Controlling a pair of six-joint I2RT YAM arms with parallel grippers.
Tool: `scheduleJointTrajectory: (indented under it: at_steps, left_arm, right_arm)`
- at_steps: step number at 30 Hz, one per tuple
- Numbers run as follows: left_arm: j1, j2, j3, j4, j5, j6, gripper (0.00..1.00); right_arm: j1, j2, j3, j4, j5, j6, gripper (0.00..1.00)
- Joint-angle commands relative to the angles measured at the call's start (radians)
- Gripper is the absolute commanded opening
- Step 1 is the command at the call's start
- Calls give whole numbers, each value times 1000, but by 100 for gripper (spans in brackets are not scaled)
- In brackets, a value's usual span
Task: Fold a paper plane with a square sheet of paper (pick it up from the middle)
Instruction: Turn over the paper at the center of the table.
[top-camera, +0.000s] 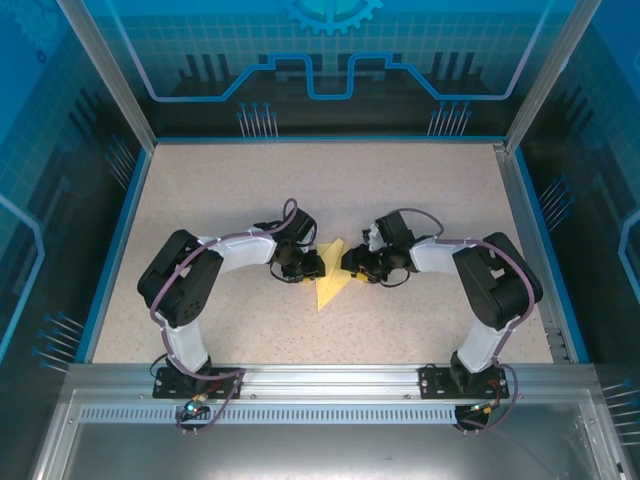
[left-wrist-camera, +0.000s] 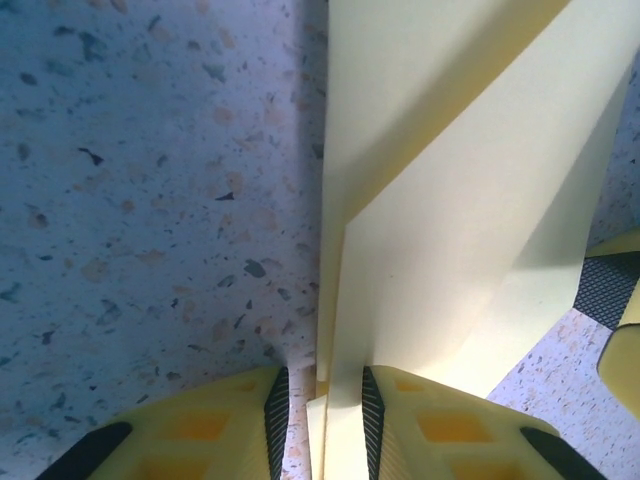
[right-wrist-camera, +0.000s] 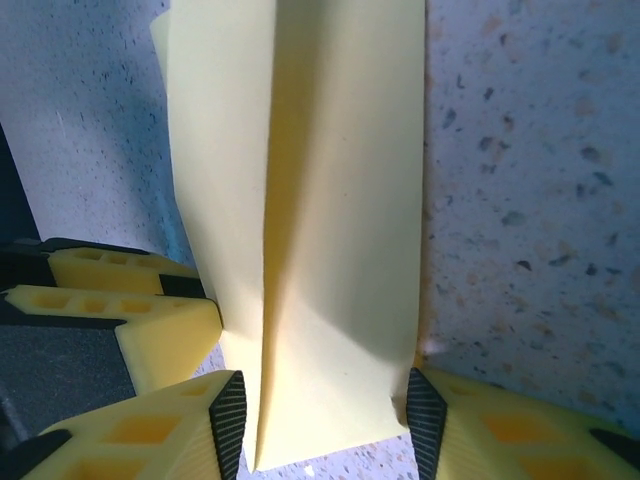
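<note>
The pale-yellow sheet of paper (top-camera: 329, 285) lies on the table between my two grippers, folded into a narrow pointed shape with a raised centre crease. My left gripper (top-camera: 316, 266) stands at its left side. In the left wrist view the paper (left-wrist-camera: 450, 200) runs up from my left gripper (left-wrist-camera: 323, 415); an upright fold sits between the pads, touching the right pad, with table showing beside the left pad. My right gripper (top-camera: 348, 262) faces it. In the right wrist view the paper (right-wrist-camera: 330, 250) nearly fills the gap of my right gripper (right-wrist-camera: 327, 425), which straddles it, open.
The speckled table (top-camera: 330, 190) has free room all round the paper. A blue rim and aluminium posts (top-camera: 527, 210) border it. The right gripper's finger (left-wrist-camera: 608, 290) shows at the left wrist view's right edge. The left gripper's fingers (right-wrist-camera: 110, 300) sit close beside the paper.
</note>
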Motion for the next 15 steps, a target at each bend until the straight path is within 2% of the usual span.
scheduleJointTrajectory:
  at_steps: [1, 8, 15]
  left_arm:
    - [-29, 26, -8, 12, 26, 14, 29]
    - [-30, 23, -14, 16, 28, 11, 28]
    - [-29, 16, -16, 16, 28, 11, 28]
  right_arm:
    - [16, -8, -54, -9, -57, 75, 49]
    - [13, -25, -81, 153, -97, 160, 51]
    - [13, -34, -36, 130, -66, 131, 56]
